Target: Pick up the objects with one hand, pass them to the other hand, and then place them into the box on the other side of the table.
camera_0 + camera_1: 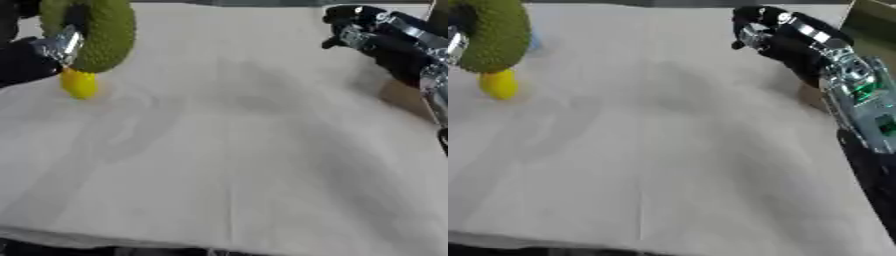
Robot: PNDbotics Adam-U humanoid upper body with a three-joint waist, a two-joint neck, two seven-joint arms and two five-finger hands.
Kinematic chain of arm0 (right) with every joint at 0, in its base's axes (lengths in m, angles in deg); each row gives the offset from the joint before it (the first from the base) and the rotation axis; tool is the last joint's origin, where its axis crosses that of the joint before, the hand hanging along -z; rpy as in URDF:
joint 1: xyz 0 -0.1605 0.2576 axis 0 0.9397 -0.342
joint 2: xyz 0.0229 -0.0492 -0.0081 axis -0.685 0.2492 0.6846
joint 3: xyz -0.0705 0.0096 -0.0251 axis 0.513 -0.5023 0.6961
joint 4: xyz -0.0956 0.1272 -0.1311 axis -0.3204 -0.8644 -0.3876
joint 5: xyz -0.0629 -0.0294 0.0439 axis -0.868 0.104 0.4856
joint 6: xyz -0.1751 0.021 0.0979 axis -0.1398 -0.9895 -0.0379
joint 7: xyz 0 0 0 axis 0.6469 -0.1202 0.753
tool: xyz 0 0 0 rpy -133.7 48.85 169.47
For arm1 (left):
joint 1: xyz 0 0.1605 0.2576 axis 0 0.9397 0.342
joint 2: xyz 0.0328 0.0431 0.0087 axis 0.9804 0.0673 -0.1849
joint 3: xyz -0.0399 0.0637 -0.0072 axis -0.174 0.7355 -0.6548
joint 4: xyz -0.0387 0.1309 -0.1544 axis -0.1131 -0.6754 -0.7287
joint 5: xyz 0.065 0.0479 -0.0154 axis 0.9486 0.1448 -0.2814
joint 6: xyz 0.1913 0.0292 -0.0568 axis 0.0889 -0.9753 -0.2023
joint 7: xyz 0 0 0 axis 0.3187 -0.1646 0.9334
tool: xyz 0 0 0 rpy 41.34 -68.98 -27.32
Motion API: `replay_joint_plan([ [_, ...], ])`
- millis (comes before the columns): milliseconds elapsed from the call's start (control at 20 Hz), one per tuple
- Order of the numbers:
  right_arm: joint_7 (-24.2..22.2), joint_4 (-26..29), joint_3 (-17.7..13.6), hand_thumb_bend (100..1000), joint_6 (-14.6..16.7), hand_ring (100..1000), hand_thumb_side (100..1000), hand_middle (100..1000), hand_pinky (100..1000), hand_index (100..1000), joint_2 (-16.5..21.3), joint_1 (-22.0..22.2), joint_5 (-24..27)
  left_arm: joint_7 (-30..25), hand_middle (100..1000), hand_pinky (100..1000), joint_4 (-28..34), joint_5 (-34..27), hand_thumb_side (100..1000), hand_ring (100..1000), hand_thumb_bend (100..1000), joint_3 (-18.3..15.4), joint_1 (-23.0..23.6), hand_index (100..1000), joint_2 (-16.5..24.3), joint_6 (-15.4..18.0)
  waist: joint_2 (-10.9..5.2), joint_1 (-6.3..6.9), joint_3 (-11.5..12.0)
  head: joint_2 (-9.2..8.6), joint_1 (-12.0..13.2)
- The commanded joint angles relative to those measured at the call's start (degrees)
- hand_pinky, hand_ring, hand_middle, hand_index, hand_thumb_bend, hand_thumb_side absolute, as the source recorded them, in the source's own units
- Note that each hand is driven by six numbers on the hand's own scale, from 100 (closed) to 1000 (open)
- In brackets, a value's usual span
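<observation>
**Green toy up in the left robot hand**

Fingers of the left robot hand [39,52] curl round a fat green toy [98,31] at the top left of the view. The toy bends like a ring and there is a separate yellow ball below it. The ball rests on the worktop [227,150]. The worktop has a pale cloth on it.

The right robot hand [765,36] is up at the far right, well apart from the toy. Its fingers curl in and it holds nothing. Past the right arm, at the top right corner, there is the edge of a brown box [872,20]. That looks like where the toy should go.

I think the pass comes next. The two hands are far from each other, so both must move to the middle. The toy is big and soft, and the left hand holds it from one side. It could swing or slip out on the way. The right hand also needs to open up first. If it stays curled, it could just bump the toy and knock it down.
</observation>
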Motion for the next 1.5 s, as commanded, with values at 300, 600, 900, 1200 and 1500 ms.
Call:
replay_joint_plan([
  [300, -1.97, -0.21, -0.17, 100, 3.39, 765, 425, 917, 970, 920, -0.90, -0.24, -1.85, 2.67, 433, 634, 0.97, -1.88, 317, 475, 100, -0.96, -3.16, 446, 1.27, 2.33, -1.65, -0.32, 0.20, -0.13, -0.18],
  [600, -2.34, -1.06, 0.10, 100, 5.64, 742, 445, 905, 975, 936, -3.86, 0.40, 3.45, 2.44, 442, 716, 0.97, -2.90, 339, 533, 100, -0.46, -4.49, 445, 1.01, 1.94, -1.66, -0.16, 0.16, -0.19, -0.35],
  [900, -2.58, -3.17, 0.42, 190, 1.65, 745, 474, 914, 978, 959, -6.85, 0.19, 16.71, 2.53, 429, 681, 0.97, -4.62, 359, 503, 100, -0.36, -4.64, 443, 0.09, 3.13, -1.56, -0.11, 0.16, -0.13, -0.91],
  [1200, -1.27, -2.68, 1.16, 167, -1.40, 752, 520, 932, 981, 972, -7.28, -0.46, 20.84, 2.22, 421, 649, 0.97, -5.20, 367, 485, 100, -0.24, -4.61, 443, -0.16, 3.46, -1.53, -0.31, 0.32, -0.06, -1.00],
  [1500, -1.22, -2.91, 1.63, 170, -1.71, 750, 485, 928, 979, 980, -6.99, -0.45, 18.89, 2.04, 423, 658, 0.97, -5.15, 362, 488, 100, -0.29, -5.13, 443, -0.04, 3.83, -1.62, -0.41, 0.50, -0.04, -0.91],
])
